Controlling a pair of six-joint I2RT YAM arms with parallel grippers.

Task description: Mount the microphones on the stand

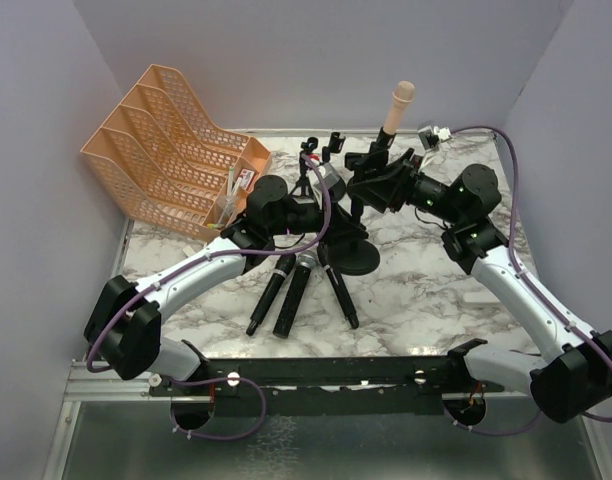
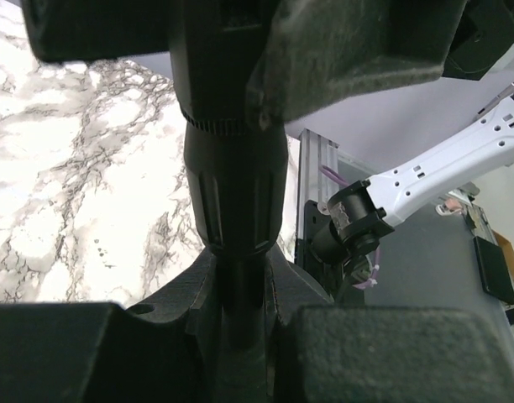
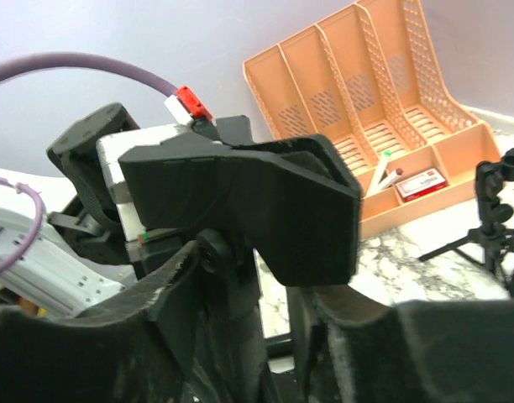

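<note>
stand [image 1: 351, 255] pole is clamped by fully closed left gripper [image 1: 324, 212], likely for steadying. pink microphone [image 1: 396, 108] is seated upright just above right gripper [image 1: 378, 180]; its opening cannot be told. three microphones [image 1: 293, 295] are laid on desk [image 1: 426, 290] just nearside of left gripper.

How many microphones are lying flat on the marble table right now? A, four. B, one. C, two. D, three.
D: three dark microphones lie side by side on the marble table in front of the stand, while the pale pink microphone points upward at the stand's top.
</note>
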